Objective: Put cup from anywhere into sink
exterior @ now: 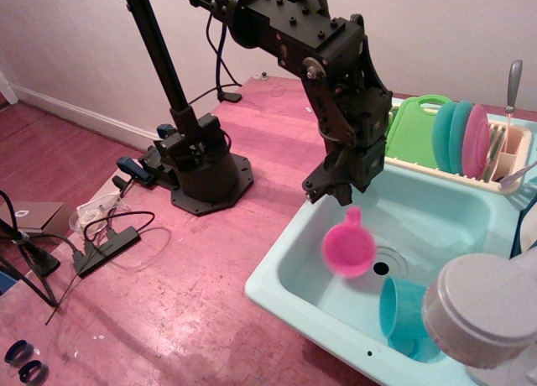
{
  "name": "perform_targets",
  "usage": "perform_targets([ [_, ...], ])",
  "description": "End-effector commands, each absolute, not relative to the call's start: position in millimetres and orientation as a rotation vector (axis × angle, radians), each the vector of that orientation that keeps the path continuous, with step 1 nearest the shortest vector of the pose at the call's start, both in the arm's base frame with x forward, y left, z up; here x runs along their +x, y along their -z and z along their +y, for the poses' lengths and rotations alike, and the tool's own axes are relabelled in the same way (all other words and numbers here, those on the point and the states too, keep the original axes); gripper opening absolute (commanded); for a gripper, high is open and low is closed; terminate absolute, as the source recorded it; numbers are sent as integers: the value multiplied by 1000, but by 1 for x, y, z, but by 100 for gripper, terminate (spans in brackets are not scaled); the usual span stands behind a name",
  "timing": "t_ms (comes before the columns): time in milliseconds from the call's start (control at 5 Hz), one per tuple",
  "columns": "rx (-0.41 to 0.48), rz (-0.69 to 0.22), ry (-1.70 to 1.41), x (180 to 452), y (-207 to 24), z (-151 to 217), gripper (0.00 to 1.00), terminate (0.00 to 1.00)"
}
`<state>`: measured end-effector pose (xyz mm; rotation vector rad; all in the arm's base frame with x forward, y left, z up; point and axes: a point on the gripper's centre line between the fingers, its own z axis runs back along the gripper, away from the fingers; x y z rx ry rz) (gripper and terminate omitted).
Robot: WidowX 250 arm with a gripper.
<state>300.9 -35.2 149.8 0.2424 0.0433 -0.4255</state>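
observation.image: the cup [348, 248], blurred, sits below the fingers [333, 195], apart, over the sink [436, 214]; finger state unclear.

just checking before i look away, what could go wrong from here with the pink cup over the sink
The pink cup looks blurred and apart from the gripper, tipped on its side above the sink, so it may bounce rather than settle. It may strike the teal cup lying on the basin floor nearby. It also hangs close to the sink's near-left wall, so a bad bounce could send it onto the table.
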Motion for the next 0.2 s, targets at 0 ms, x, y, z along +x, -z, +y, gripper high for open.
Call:
perform_targets([
  [0, 256, -29, 411, 307, -175, -21, 100, 100],
])
